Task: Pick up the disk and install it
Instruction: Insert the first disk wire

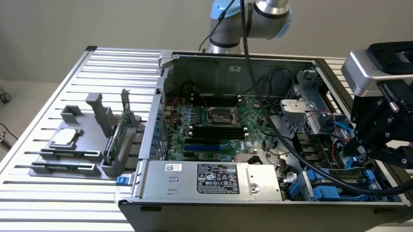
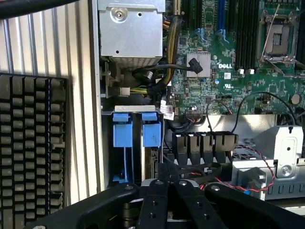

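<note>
While the grey fixture (image 1: 84, 145) at the exterior view's left holds a small chip (image 1: 65, 137) and a green card (image 1: 115, 140), well apart from the action, the open computer case (image 1: 213, 72) sits mid-bench (image 1: 38, 203). Over at lower right, the claw (image 1: 361, 153) hangs above the drive bay, fingers (image 2: 152, 205) pressed together, pinching nothing I can see. The disk (image 2: 151, 133) sits in that bay in its blue carrier, just beside a second blue carrier (image 2: 122, 136). The hazards, to my eye: the thick black cable (image 1: 293, 152) runs near the claw and could snag it, and a carrier only part-seated could jam or ride up.
</note>
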Action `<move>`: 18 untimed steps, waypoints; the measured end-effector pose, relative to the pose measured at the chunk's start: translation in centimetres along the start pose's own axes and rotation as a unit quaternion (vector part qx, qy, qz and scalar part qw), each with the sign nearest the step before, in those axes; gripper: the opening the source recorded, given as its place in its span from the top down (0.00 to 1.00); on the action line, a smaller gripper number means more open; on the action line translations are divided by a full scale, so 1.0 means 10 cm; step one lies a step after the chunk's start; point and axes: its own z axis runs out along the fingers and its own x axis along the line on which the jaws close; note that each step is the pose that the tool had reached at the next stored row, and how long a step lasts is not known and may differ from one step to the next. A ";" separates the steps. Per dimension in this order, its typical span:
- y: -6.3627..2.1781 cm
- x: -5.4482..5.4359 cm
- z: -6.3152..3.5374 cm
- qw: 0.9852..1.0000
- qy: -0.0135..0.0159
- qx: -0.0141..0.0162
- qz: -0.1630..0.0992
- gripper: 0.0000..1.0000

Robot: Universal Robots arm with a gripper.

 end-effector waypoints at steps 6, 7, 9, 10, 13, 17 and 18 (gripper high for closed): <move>0.000 0.00 0.001 0.999 0.003 0.006 0.054 0.89; 0.000 0.00 0.000 0.998 0.003 0.007 0.063 0.89; 0.000 0.00 0.000 0.997 0.004 0.009 0.081 0.89; 0.000 0.00 0.000 0.996 0.005 0.010 0.091 0.89; 0.000 0.00 0.001 0.993 0.006 0.013 0.117 0.89; 0.000 0.00 0.001 0.988 0.008 0.016 0.153 0.89; 0.000 0.00 0.001 0.987 0.008 0.017 0.162 0.89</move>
